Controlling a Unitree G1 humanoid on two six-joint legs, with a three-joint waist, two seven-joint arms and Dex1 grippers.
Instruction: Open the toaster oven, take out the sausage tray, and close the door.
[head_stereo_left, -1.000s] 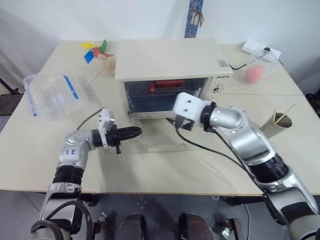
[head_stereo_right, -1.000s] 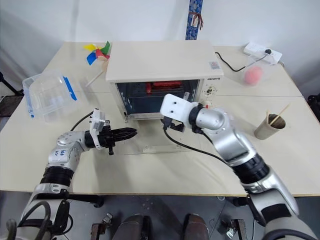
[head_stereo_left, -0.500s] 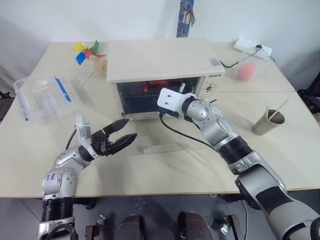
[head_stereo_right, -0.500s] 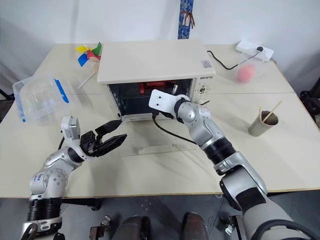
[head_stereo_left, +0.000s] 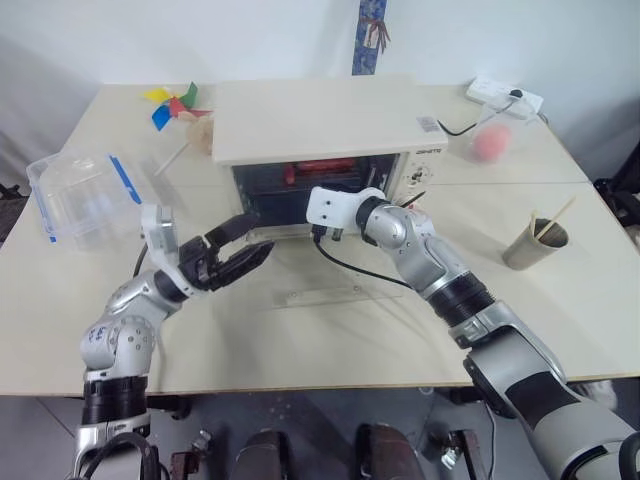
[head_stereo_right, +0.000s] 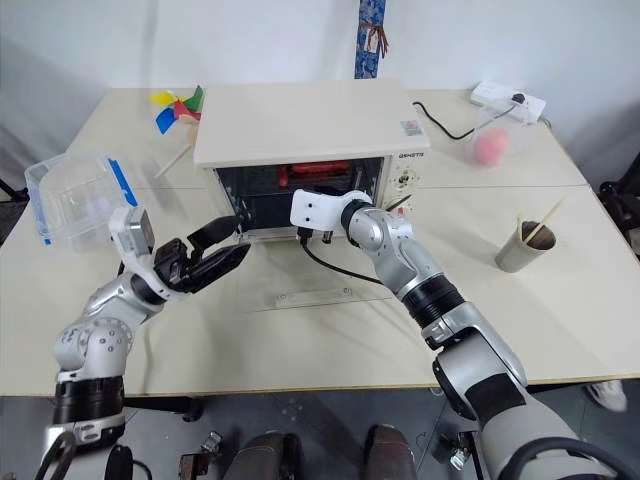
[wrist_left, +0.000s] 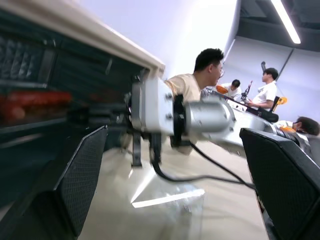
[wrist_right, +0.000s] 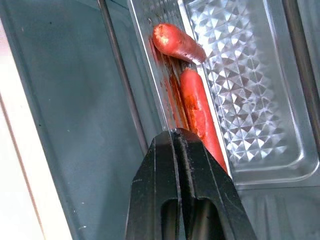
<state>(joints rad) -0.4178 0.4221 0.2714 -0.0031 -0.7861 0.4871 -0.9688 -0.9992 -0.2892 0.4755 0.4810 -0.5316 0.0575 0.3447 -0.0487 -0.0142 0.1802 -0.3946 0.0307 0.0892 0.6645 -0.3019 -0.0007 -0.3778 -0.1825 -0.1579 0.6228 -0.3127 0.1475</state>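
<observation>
The cream-white toaster oven (head_stereo_left: 320, 120) stands at the table's middle back. Its glass door (head_stereo_left: 330, 285) lies flat, open, on the table in front of it. My right arm reaches into the oven's mouth. In the right wrist view my right gripper (wrist_right: 175, 132) is shut on the near rim of the silver sausage tray (wrist_right: 240, 85), right beside two red sausages (wrist_right: 197, 107). My left gripper (head_stereo_left: 245, 243) hovers open by the oven's front left corner, holding nothing.
A clear plastic box with blue clips (head_stereo_left: 85, 195) sits at the left. A pinwheel (head_stereo_left: 175, 103) lies behind it. At the right are a paper cup with sticks (head_stereo_left: 527, 245), a power strip (head_stereo_left: 505, 97) and a pink object (head_stereo_left: 490, 143). Several people (wrist_left: 200, 75) are beyond.
My right gripper has pushed deeper into the oven and closed on the tray's rim. My left gripper opened wide and rose toward the oven's left corner.
</observation>
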